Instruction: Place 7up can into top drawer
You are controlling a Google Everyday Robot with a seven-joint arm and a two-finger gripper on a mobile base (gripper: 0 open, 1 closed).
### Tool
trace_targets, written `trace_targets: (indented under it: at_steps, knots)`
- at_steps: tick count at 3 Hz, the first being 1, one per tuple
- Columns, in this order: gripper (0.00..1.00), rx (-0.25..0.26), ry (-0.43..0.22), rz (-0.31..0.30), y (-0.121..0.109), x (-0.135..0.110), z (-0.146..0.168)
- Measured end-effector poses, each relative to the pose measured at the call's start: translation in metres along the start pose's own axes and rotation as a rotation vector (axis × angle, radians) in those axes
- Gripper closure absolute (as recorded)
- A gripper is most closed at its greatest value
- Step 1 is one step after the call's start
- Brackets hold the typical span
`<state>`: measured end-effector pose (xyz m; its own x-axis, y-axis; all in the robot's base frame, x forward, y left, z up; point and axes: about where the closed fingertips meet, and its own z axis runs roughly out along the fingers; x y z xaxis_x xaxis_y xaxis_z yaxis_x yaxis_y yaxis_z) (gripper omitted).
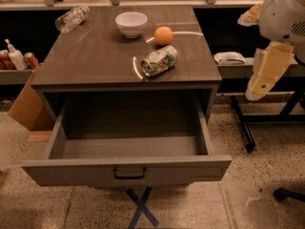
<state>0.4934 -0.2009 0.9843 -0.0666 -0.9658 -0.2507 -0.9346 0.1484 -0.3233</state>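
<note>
The 7up can (159, 61) lies on its side on the top of the grey cabinet (86, 56), right of centre, silver end toward the front left. Below it the top drawer (71, 168) stands pulled wide open and empty, with its dark handle (129, 173) at the middle of the front panel. My gripper (265, 74) hangs as a cream-coloured piece off the white arm at the right, beyond the cabinet's right edge, well apart from the can and holding nothing that I can see.
On the cabinet top are a white bowl (131, 23), an orange (163, 35) and a clear plastic bottle (72, 18) lying at the back left. Red cans (31, 60) stand on a left shelf, and a cardboard box (28, 104) leans below. Black stand legs (243, 123) are at the right.
</note>
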Motion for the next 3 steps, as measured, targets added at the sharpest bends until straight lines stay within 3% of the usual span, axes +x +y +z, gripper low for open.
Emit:
trace_targets:
  at_steps: [1,3]
  knots:
    - [0.0,0.0,-0.039,-0.121,-0.0333,-0.024,0.0227]
    - [0.0,0.002,-0.051,-0.155,-0.0424,-0.0312,0.0282]
